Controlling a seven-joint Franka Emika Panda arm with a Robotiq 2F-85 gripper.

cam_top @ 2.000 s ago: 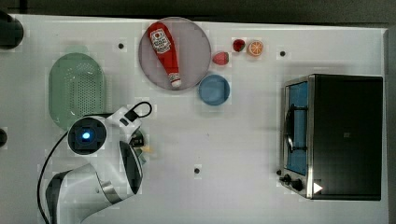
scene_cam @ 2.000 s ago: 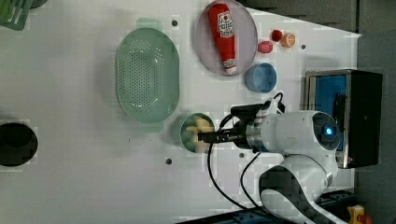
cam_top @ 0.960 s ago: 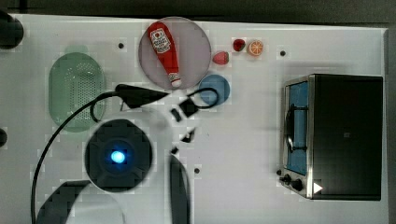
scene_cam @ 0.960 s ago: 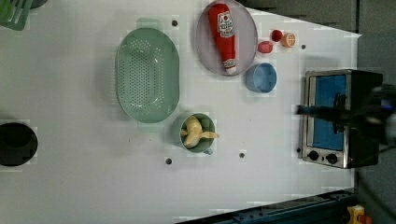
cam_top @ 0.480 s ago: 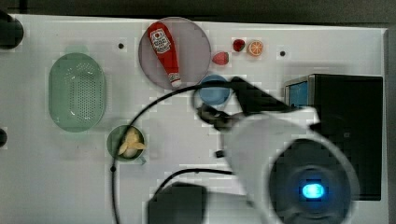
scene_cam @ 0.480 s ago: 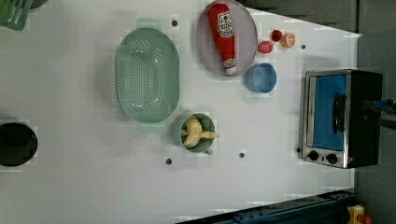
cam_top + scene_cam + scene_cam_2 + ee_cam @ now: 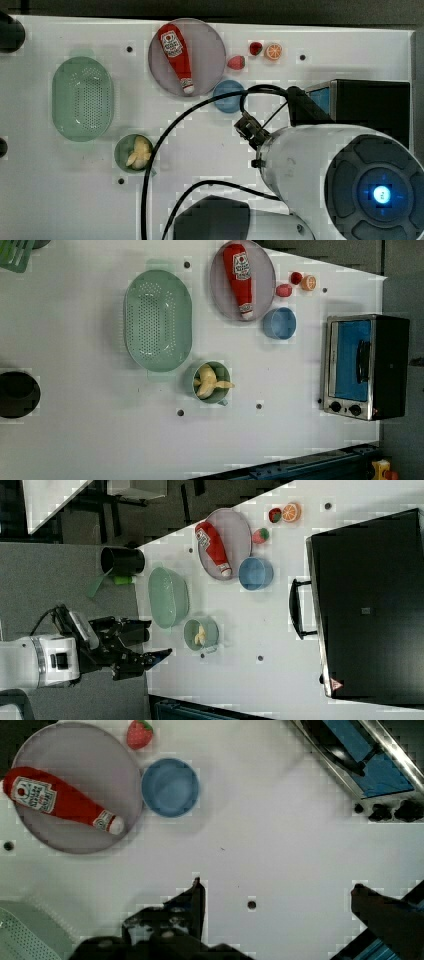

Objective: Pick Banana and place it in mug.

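The pale yellow banana lies curled inside the small teal-green mug, which stands just below the green colander in the top view. The left view shows the banana with one tip sticking over the mug's rim. In the right view my gripper hangs off to the left of the mug and banana, apart from both. Its fingers are spread wide with nothing between them. The wrist view shows the open gripper high above bare table.
A green colander, a grey plate with a red ketchup bottle, a blue cup, toy fruit and a toaster oven share the table. My arm and its cable cover the top view's lower right.
The arm has left the mug, risen and swung toward the top view's right. The banana stays in the mug. The gripper has stayed open.
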